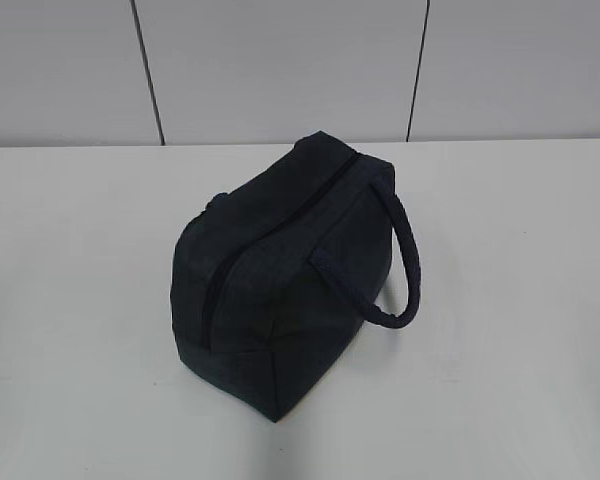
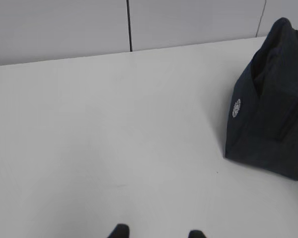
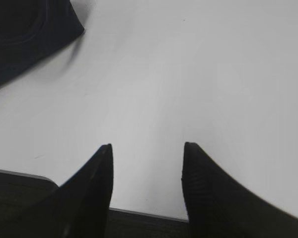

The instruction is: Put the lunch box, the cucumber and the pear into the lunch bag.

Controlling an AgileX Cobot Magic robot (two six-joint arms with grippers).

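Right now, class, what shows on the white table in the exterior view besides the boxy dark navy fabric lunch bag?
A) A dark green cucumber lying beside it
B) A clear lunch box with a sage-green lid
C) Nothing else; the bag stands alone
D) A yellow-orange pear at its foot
C: the boxy dark navy fabric lunch bag stands alone on the white table, its top zipper shut and padded handle drooping to one side.
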